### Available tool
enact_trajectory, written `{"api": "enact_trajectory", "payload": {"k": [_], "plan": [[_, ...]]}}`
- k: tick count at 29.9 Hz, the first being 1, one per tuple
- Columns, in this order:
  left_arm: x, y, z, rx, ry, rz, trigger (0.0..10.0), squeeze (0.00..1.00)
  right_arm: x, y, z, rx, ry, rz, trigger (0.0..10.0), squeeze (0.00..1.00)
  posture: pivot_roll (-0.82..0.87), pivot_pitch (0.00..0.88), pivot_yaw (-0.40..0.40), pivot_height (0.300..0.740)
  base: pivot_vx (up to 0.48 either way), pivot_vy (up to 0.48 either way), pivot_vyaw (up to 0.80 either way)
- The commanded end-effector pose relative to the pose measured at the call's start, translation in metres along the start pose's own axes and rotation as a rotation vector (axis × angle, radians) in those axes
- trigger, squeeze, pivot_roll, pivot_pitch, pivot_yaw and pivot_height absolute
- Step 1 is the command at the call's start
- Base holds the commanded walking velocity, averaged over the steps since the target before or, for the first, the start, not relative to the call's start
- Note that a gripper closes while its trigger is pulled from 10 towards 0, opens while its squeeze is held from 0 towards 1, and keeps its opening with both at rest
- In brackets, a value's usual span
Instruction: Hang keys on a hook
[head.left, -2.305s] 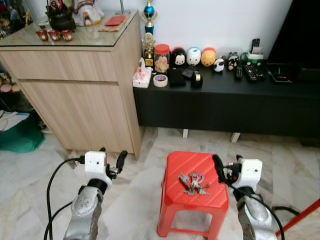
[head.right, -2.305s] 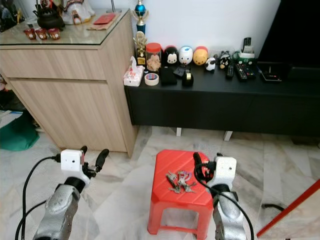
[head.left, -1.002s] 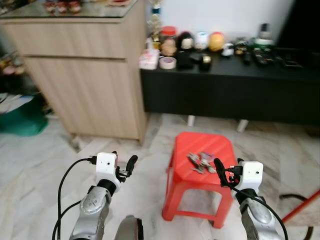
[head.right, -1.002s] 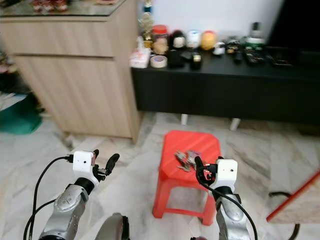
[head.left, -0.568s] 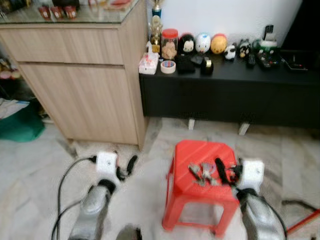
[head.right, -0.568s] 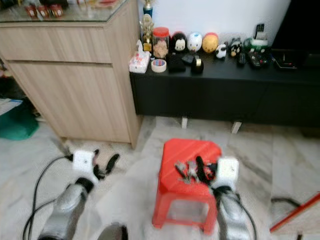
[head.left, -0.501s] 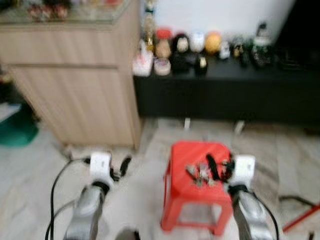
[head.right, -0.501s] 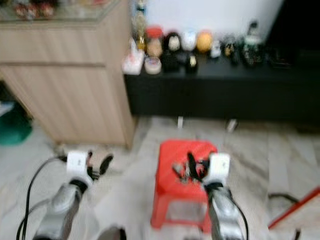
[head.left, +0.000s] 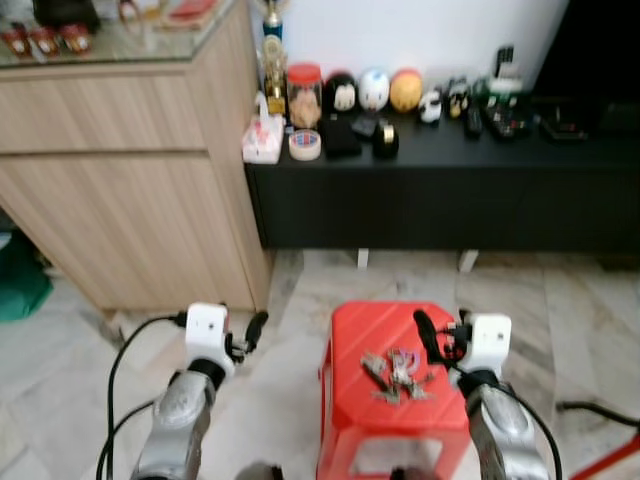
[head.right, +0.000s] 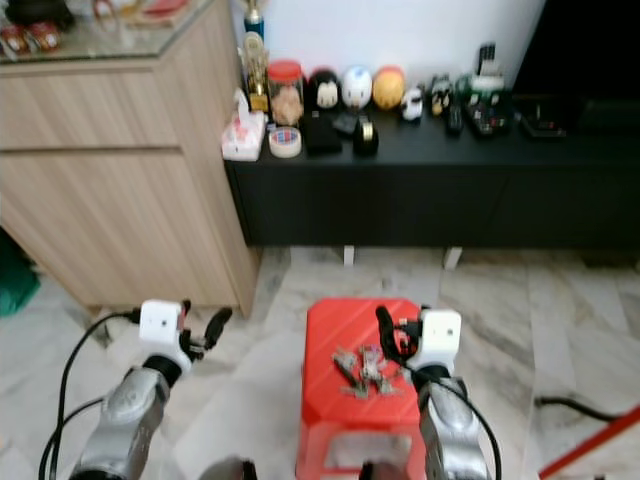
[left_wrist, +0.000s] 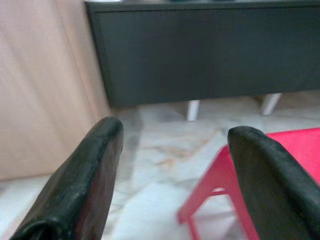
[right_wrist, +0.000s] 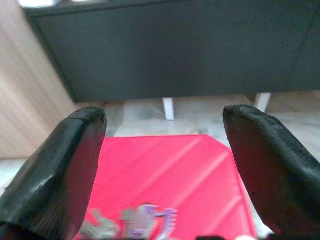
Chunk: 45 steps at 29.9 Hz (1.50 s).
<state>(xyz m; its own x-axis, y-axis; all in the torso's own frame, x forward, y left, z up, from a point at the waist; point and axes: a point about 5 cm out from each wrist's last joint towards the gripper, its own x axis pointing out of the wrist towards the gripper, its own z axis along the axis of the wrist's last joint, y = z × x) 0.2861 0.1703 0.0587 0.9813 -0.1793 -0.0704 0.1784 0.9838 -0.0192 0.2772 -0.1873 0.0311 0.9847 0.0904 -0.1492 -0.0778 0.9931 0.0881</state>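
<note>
A bunch of metal keys (head.left: 394, 372) with a purple tag lies on top of a red plastic stool (head.left: 370, 325) just ahead of me. My right gripper (head.left: 440, 340) is open and hovers at the stool's right edge, close beside the keys and not touching them. In the right wrist view the keys (right_wrist: 135, 222) lie low between its spread fingers (right_wrist: 55, 165). My left gripper (head.left: 242, 334) is open and empty over the floor to the left of the stool, and the left wrist view shows the stool's corner (left_wrist: 240, 165) past one finger.
A light wooden cabinet (head.left: 130, 180) stands at the left. A low black console (head.left: 450, 200) along the wall carries jars, toy figures, a tape roll and remotes. A black cable (head.left: 590, 408) and a red pole (head.left: 610, 455) lie on the marble floor at the right.
The whole view swayed and blurred as I moved, and is still a little blurred. The stool and keys still sit in about the same place. Both grippers stayed open.
</note>
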Motion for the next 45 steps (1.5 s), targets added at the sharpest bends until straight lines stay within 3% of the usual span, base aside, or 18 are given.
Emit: {"api": "enact_trajectory", "payload": {"k": [1, 15, 32, 45], "plan": [[0.000, -0.001, 0.000, 0.011, -0.001, -0.011, 10.0, 0.00, -0.001, -0.003, -0.004, 0.013, 0.023, -0.011, 10.0, 0.00, -0.01, 0.055, 0.010, 0.646, 0.000, 0.000, 0.00], [0.001, -0.003, 0.000, 0.008, 0.003, -0.020, 10.0, 0.00, -0.002, -0.003, -0.007, -0.019, 0.044, 0.024, 10.0, 0.00, -0.02, 0.056, 0.009, 0.646, 0.000, 0.000, 0.09], [-0.001, -0.004, -0.002, 0.025, 0.008, -0.024, 10.0, 0.00, -0.003, -0.006, -0.014, 0.013, 0.075, 0.000, 10.0, 0.00, -0.01, 0.056, 0.008, 0.646, 0.000, 0.000, 0.14], [-0.001, -0.004, -0.001, 0.032, 0.007, -0.025, 10.0, 0.00, -0.004, -0.008, -0.017, 0.023, 0.093, -0.003, 10.0, 0.00, -0.01, 0.060, 0.007, 0.646, 0.274, 0.000, 0.00]]}}
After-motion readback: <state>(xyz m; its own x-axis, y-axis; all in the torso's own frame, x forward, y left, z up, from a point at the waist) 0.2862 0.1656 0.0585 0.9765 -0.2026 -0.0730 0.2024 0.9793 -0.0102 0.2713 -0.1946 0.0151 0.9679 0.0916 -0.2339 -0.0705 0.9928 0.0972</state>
